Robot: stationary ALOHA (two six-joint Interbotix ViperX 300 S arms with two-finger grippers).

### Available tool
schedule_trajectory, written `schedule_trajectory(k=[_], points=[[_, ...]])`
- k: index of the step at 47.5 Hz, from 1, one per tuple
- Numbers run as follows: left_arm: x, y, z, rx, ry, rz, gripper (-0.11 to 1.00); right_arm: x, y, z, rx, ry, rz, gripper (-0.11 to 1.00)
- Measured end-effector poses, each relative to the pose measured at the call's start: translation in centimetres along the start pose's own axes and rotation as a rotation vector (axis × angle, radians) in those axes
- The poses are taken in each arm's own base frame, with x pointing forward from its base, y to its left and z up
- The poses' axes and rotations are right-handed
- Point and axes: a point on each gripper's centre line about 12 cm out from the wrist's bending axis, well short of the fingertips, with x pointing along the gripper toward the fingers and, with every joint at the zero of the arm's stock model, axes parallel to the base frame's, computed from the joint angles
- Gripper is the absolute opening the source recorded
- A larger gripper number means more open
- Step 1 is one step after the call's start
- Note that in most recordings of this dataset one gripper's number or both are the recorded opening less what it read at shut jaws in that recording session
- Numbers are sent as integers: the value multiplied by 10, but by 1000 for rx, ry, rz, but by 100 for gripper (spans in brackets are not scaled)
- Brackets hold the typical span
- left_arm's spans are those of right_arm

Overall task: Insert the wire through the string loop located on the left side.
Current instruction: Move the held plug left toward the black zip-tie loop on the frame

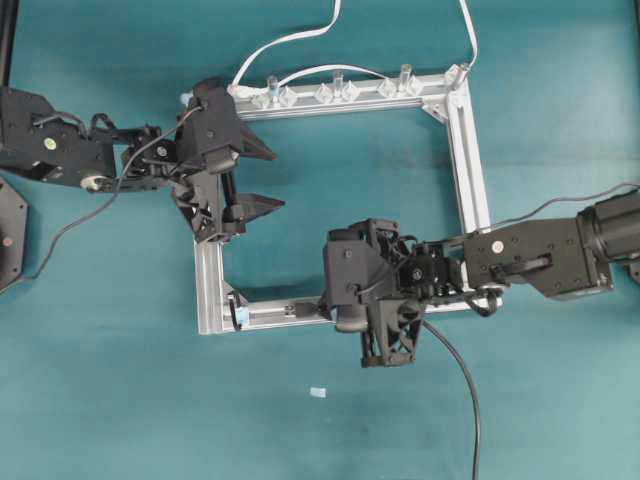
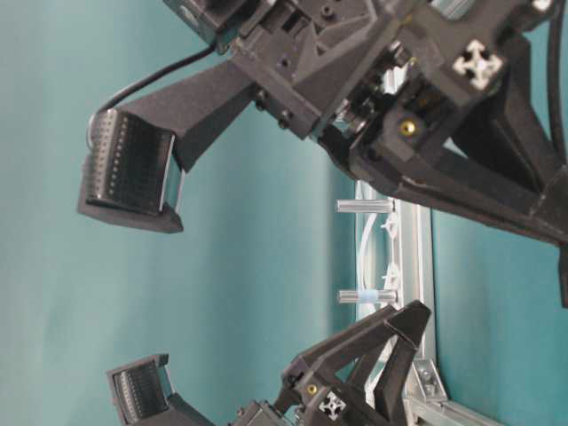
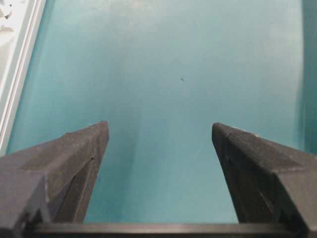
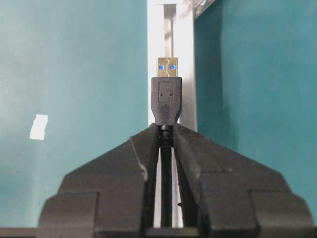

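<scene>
Right hand (image 4: 166, 131) is pinched tight on the wire (image 4: 167, 178), its two fingers (image 4: 124, 168) meeting on the strain relief just behind the plug (image 4: 167, 99), so the black-and-silver end sticks out straight ahead of the fingertips with its metal tip leading. From the overhead view that hand (image 1: 325, 300) sits over the lower rail of the aluminium frame (image 1: 470, 170), and the plug's long axis runs along that rail toward the frame's lower-left corner, where a small pale-blue bit (image 1: 239, 313) shows; I take that for the string loop, though it is too small to be sure. Behind the hand the cable trails off toward the lower edge of the table (image 1: 120, 400) in a loose curve. It looks light and floppy along its length, with only the plug and its collar stiff, so a hold close behind the plug, as it is now, seems the sensible place: any further back and the tip would droop and wander. The loop is soft and would likely give way under a push instead of staying open. Left hand (image 1: 262, 178) hangs well apart inside the frame's upper-left corner, spread wide with nothing between its fingers (image 3: 74, 163), only bare teal table below. White cables (image 1: 290, 40) run off from the frame's top rail
</scene>
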Motion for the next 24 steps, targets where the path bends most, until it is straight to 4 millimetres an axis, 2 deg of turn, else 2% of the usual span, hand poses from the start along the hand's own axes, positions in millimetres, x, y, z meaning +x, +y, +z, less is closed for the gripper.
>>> schedule_trajectory(k=[24], points=[[0,0,1,0,-2,0,85,0,-1,2,0,-14,-1,14]])
